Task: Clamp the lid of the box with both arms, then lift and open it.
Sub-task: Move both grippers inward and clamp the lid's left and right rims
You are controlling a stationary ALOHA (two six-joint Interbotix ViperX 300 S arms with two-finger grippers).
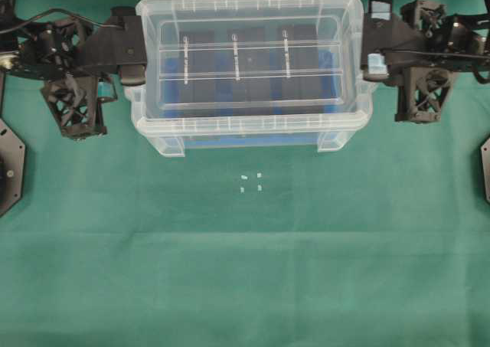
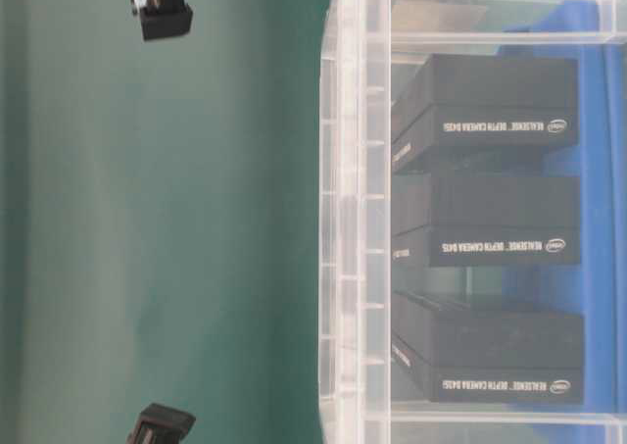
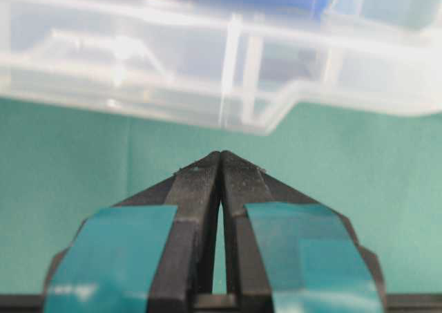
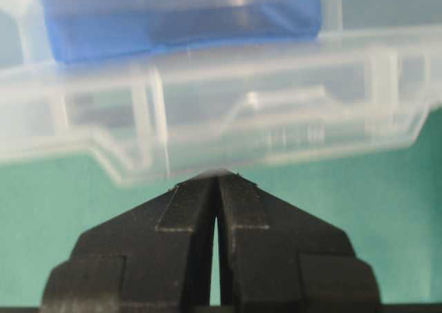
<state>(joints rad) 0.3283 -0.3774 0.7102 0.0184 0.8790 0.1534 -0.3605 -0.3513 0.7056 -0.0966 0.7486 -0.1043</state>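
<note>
The clear lid (image 1: 249, 37) lies over the clear box (image 1: 253, 136) at the back middle of the table. Three black blocks (image 2: 490, 219) stand inside on a blue floor insert (image 2: 598, 170). My left gripper (image 1: 138, 70) is at the lid's left end. Its teal-taped jaws (image 3: 221, 154) are shut on nothing, a short gap from the clear plastic (image 3: 228, 85). At the lid's right end is my right gripper (image 1: 367, 65). Its plain black jaws (image 4: 217, 175) are also shut and bare, with the tip touching the plastic edge (image 4: 207, 147).
Green cloth (image 1: 245, 270) covers the table. Small white marks (image 1: 241, 182) sit in front of the box. The lattice wrist parts (image 1: 73, 106) (image 1: 421, 94) hang beside the box's front corners. Black arm bases (image 1: 8, 171) (image 1: 484, 171) stand at both side edges.
</note>
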